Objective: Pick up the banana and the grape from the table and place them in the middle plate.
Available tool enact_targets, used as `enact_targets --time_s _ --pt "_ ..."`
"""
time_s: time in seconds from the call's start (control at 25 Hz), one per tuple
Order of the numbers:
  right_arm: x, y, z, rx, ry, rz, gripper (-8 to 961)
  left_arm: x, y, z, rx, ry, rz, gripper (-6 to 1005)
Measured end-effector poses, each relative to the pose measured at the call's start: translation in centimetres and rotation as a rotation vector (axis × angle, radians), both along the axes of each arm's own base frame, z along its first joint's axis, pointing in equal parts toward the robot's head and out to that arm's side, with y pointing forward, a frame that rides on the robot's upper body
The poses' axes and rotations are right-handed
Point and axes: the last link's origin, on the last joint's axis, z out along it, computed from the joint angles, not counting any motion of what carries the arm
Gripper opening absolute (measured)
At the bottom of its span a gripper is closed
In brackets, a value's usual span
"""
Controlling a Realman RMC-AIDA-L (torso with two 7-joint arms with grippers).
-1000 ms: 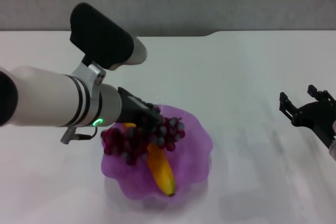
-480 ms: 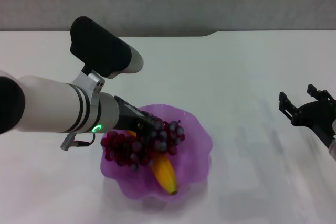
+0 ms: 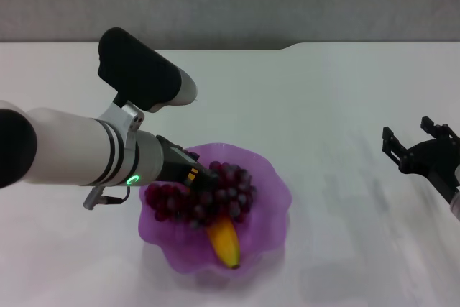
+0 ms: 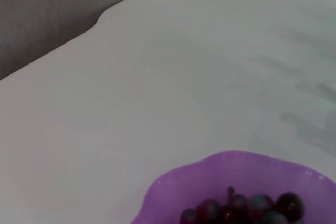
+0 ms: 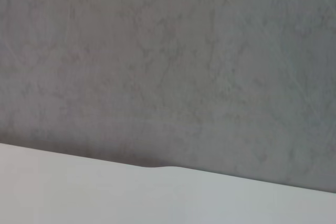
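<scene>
Purple middle plate point(image 3: 269, 199) holds grape point(image 3: 205, 195), banana point(image 3: 224, 241); left tool point(image 3: 200, 177) releases grape.

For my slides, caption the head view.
Left hand releases grapes onto banana in purple plate; right hand idle.

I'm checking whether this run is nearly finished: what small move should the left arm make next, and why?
Probably finish opening the left end effector and lift away. The grape already lies inside the middle plate, across the banana, so releasing should finish the placing. The right end effector is parked off to the right.
</scene>
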Motion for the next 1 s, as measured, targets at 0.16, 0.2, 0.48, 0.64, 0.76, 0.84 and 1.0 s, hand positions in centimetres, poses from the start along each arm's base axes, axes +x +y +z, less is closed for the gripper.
enact_targets --time_s 0.16,0.2,0.48,0.64,0.76,0.84,1.0 --pt "0.1 -0.1 0.0 0.0 0.001 -0.003 652 0.1 0.0 0.1 0.005 -0.002 -0.003 416" --pt "0.1 -0.1 0.0 0.001 0.001 -0.005 651 0.1 0.0 0.2 0.007 -0.002 -0.005 456" --pt "0.2 -0.2 0.1 0.003 0.001 -0.007 646 0.4 0.1 1.3 0.06 -0.038 -0.018 631" --pt "0.2 -0.2 0.1 0.002 0.001 -0.006 643 -0.1 0.3 2.3 0.114 -0.07 -0.013 685" --pt "0.2 -0.2 0.1 0.002 0.001 -0.007 641 -0.5 0.3 2.9 0.169 -0.105 -0.024 726" --pt "0.3 -0.2 0.0 -0.001 -0.001 -0.006 640 -0.8 0.2 3.3 0.221 -0.132 -0.047 713" --pt "0.2 -0.3 0.0 -0.004 -0.003 -0.004 637 -1.7 -0.1 4.2 0.349 -0.2 -0.095 667"
